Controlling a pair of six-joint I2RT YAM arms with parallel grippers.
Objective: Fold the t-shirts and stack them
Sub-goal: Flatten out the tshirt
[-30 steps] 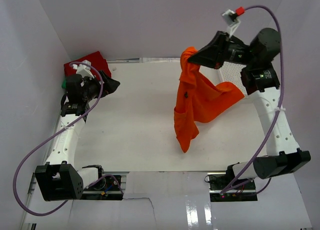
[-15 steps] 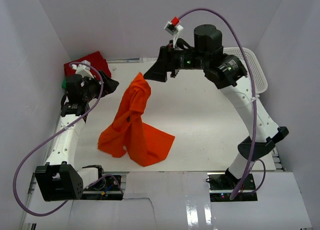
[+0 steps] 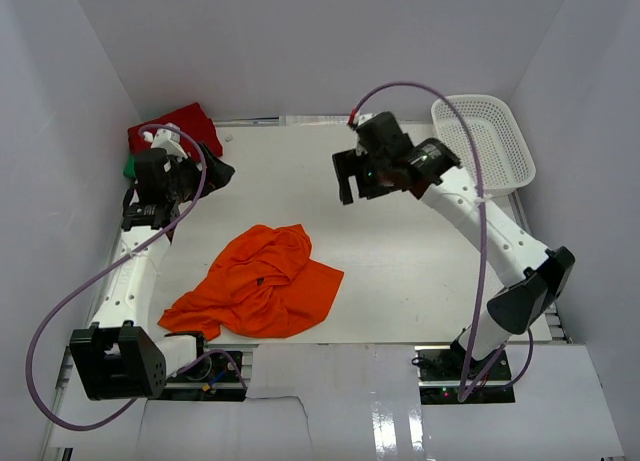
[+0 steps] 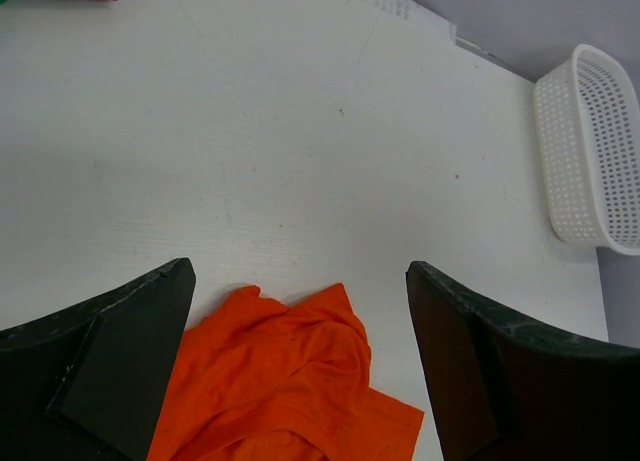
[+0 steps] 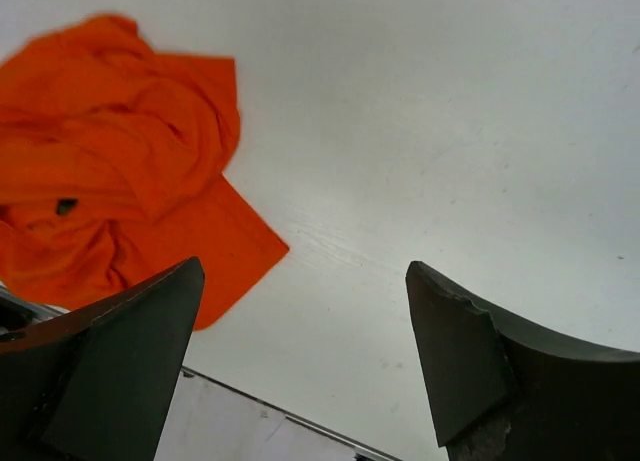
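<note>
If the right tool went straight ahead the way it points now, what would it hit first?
Probably the bare white table, just past the corner of the orange t-shirt. The open right tool frames mostly tabletop, though depth is hard to judge, so it might clip the cloth's edge.

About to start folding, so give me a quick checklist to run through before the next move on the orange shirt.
1. Orange shirt lying on the table: ok, near the front edge.
2. Orange shirt spread flat: not ok, bunched and creased.
3. Left hand open and empty: ok.
4. Right hand open and empty: ok.
5. Red shirt in the far-left corner already folded: cannot tell.
</note>
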